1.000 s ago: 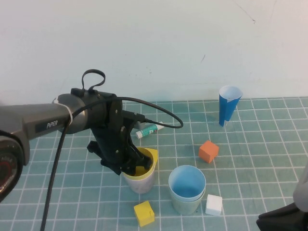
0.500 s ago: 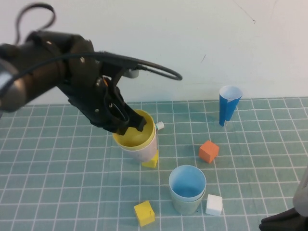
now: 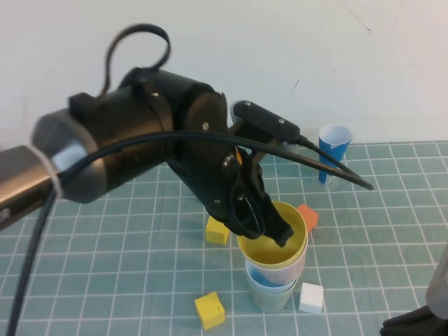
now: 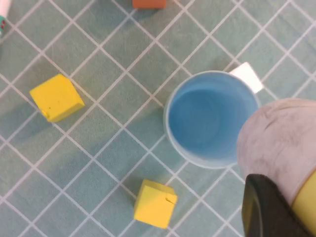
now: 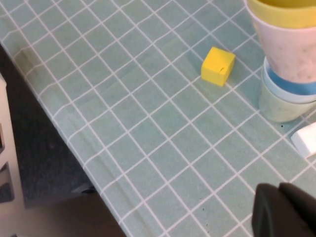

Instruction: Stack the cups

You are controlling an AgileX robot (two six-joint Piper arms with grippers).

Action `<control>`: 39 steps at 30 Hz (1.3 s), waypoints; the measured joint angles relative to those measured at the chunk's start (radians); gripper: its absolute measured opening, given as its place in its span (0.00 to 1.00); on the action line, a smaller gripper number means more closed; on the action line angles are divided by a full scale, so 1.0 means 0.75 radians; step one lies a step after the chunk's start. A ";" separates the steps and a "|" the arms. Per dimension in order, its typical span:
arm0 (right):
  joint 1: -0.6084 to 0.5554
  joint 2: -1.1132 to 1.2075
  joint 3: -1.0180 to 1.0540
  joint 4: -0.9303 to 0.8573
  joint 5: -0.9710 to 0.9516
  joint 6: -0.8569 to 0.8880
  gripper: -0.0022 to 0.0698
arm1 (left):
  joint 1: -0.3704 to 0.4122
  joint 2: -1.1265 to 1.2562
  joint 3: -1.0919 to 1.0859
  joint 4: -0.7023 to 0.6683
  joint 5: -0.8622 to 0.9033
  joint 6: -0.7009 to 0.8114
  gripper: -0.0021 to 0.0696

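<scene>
My left gripper (image 3: pixel 271 227) is shut on the rim of the yellow cup (image 3: pixel 274 241), which sits nested inside the pale pink cup (image 3: pixel 295 269). It holds the pair just over the light blue cup (image 3: pixel 260 278), which is nested in the muted green cup (image 3: pixel 269 299). In the left wrist view the pink cup's base (image 4: pixel 279 143) hangs over one side of the blue cup's rim (image 4: pixel 212 118), off centre. The right wrist view shows yellow (image 5: pixel 286 10), pink (image 5: pixel 291 49), blue (image 5: pixel 291 85) and green (image 5: pixel 281 106) in one column. My right gripper (image 3: pixel 413 323) is parked at the front right, shut and empty.
An orange cube (image 3: pixel 309 215) sits just behind the stack and a white cube (image 3: pixel 311 297) just to its right. Yellow cubes lie at its left (image 3: pixel 218 231) and front left (image 3: pixel 209 310). A dark-blue paper cone (image 3: pixel 332 150) stands at the back right. The mat's front edge (image 5: pixel 74 143) is near.
My left gripper has lifted the yellow and pink cups and carried them right and forward, to above the blue cup. A yellow cube shows where they stood.
</scene>
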 joint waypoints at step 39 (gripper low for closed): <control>0.000 -0.807 0.222 -0.295 -0.119 0.131 0.03 | 0.000 -0.486 0.264 0.190 -0.401 -0.246 0.04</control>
